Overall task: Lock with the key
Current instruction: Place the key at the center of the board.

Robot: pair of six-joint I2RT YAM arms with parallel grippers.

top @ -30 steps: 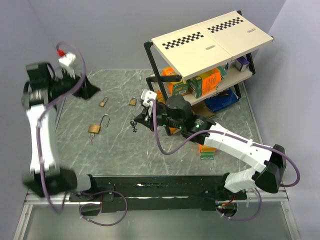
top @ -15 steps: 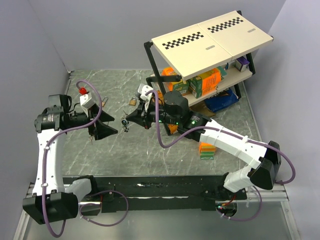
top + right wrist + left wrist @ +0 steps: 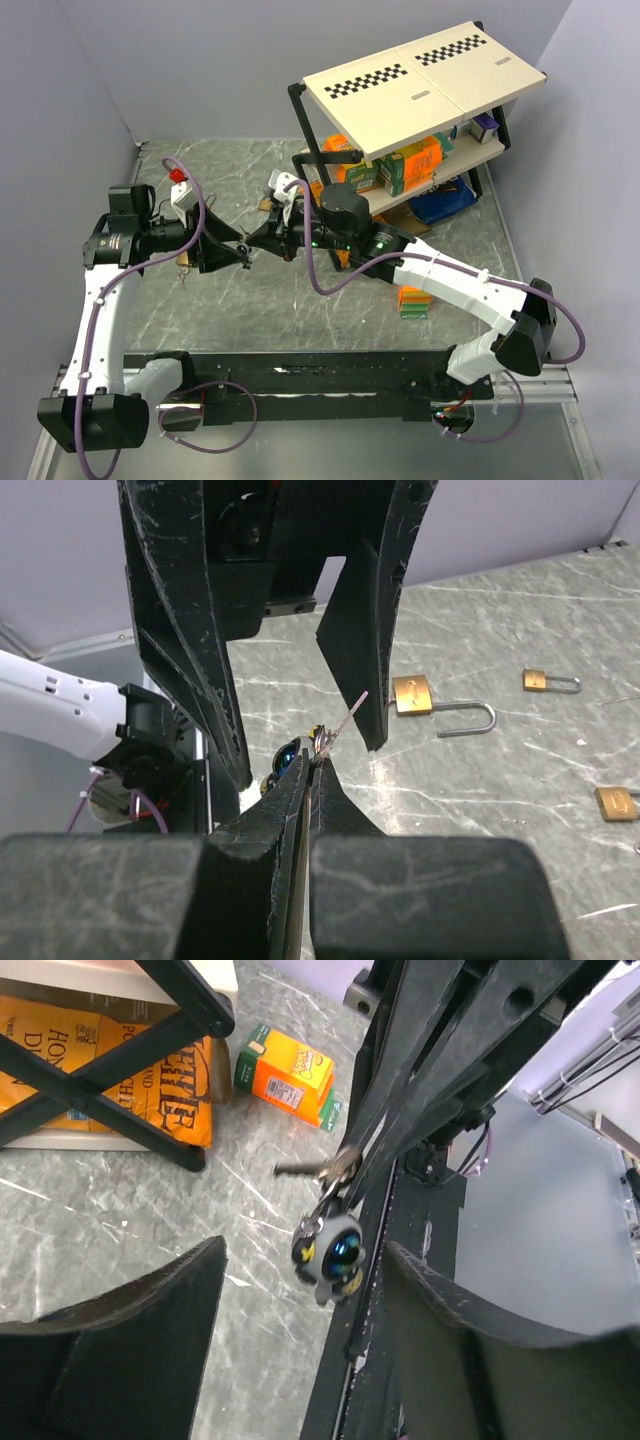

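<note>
Worktop: we see a grey-green, marble-patterned worktop [image 3: 300, 300] with both arms bolted at its near edge.
Carton: a small orange cardboard carton [image 3: 285, 1060] lies flat on the worktop. In the top view it is partly covered by the right forearm.
Left fingers: the black left fingers [image 3: 120, 1350] are spread wide and raised off the worktop. They point toward the right arm, and we see nothing gripped in them.
Right fingers: the black right fingers [image 3: 285, 810] are pressed together, pinching the head of the key. Their tips reach into the gap between the spread left fingers.
Key: the small silver metal key [image 3: 335, 1167] is held in the air between the left fingers. As far as we can tell it touches neither of them. Its blade sticks out sideways from the right fingertips, and a dark round fob [image 3: 330, 1250] hangs on a ring below it.
Open padlock: a brass padlock with its shackle swung open [image 3: 415, 693] lies flat on the worktop beyond the left fingers, apart from the key.
Other padlocks: a second, smaller brass padlock [image 3: 540, 680] and a third brass padlock [image 3: 615, 802] lie further along the worktop, well apart from each other. We cannot tell how their shackles stand.
Rack: a black-framed shelf rack with a cream top board [image 3: 400, 110] stands at the far right. The board carries checker strips, and orange and green packs sit on the shelf below.
</note>
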